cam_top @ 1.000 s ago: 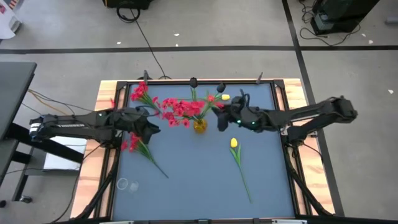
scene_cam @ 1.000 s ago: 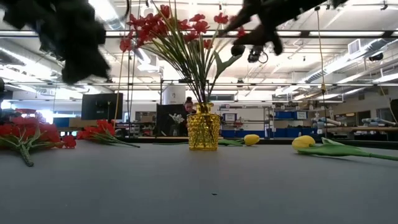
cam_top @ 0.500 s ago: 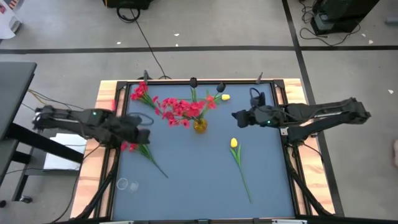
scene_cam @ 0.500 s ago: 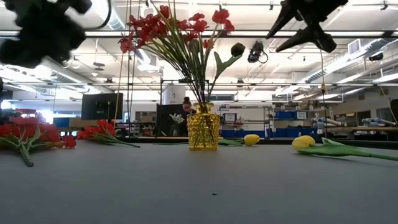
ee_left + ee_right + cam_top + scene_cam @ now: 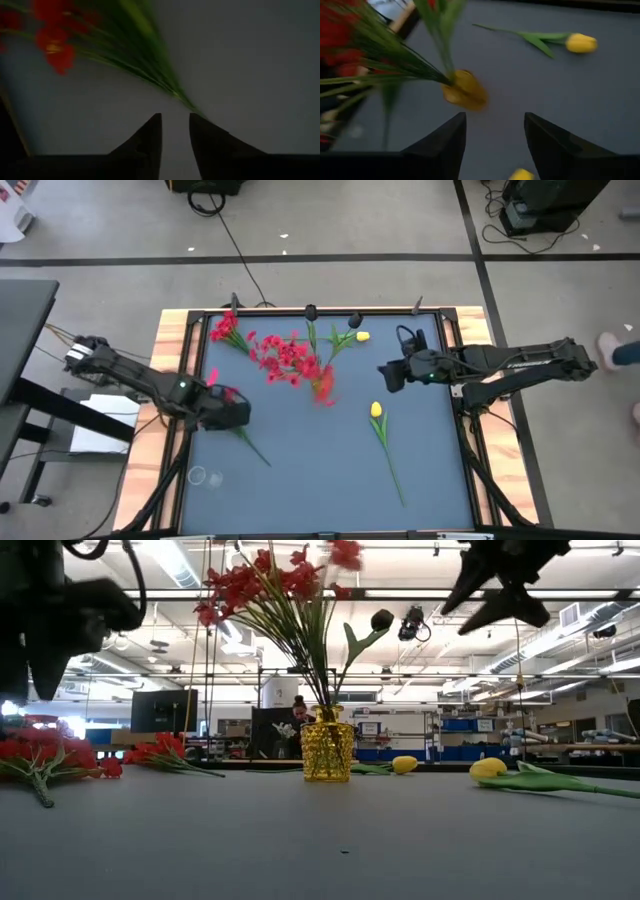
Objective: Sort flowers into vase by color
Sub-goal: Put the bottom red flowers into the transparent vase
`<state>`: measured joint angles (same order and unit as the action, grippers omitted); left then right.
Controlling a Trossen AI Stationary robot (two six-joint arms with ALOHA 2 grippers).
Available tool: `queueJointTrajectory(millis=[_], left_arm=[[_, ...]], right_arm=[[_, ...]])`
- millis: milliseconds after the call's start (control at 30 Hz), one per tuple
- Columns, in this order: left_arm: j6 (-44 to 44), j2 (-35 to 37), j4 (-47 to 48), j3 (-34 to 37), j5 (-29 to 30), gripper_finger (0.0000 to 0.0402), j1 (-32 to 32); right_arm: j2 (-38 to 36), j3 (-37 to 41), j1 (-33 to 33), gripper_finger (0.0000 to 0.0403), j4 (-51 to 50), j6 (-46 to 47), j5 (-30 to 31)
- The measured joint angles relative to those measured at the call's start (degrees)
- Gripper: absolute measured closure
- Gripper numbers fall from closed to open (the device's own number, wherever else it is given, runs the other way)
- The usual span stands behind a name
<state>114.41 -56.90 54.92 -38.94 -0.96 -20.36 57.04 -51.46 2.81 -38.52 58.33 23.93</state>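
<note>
Flowers, left to right: red flower spray (image 5: 215, 395) lies flat on the table (image 5: 300, 470) at its left side, blossoms right by the left gripper (image 5: 232, 410), thin green stem trailing away from it toward the table's near edge. Left gripper hovers low over that spray; in the left wrist view its fingers (image 5: 150, 137) stand a little apart with nothing between them, released, stem tip (image 5: 185, 102) just ahead of the tips. Second red spray (image 5: 228, 330) lies at the far left corner, well apart from the left gripper. Yellow vase (image 5: 328, 750) stands upright mid-table between the two grippers, packed with red flowers (image 5: 265, 580) fanning out above it; in the high view it's smeared, so the exact footing is hard to read, probably still upright as the low view shows. One dark bud (image 5: 382, 618) sticks out of the bunch on the right gripper's side. Yellow tulip (image 5: 376, 411) lies on the table near and just below the right gripper (image 5: 390, 375), stem running to the near edge. Another yellow tulip (image 5: 361, 336) lies at the far edge, near the right gripper. Right gripper is raised above the table, right of the vase, fingers (image 5: 445, 145) partly open, empty.
</note>
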Motion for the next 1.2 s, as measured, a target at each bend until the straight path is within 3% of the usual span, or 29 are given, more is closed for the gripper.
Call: queueJointTrajectory(millis=[367, 633, 767, 933, 1100, 1200], left_arm=[[13.30, -12.63, -0.38, 0.00, 1.06, 0.0140, 0.44], [11.12, -20.08, -1.69, 0.00, 4.68, 0.0124, 5.78], [6.41, -22.66, -3.46, 0.00, 3.92, 0.0142, 9.67], [0.47, -25.80, -5.89, -0.17, 2.79, 0.0194, 12.04], [-1.86, -26.65, -8.47, -0.20, 2.65, 0.0284, 12.59], [-4.81, -23.59, -8.94, -0.88, -0.26, 0.0348, 11.60]], right_arm=[[-0.27, 0.00, -2.76, 0.0090, -8.71, -2.82, 0.21], [-2.82, 0.00, -6.47, 0.0079, -8.83, -4.13, -0.03], [-4.50, 0.00, -7.58, 0.0088, -8.90, -4.55, -1.00], [-7.12, 0.00, -7.83, 0.0097, -9.59, -4.55, -1.08], [-9.61, 0.00, -7.83, 0.0109, -12.41, -4.52, 0.09], [-11.01, 0.00, -7.87, 0.0115, -15.28, -4.00, 0.21]])
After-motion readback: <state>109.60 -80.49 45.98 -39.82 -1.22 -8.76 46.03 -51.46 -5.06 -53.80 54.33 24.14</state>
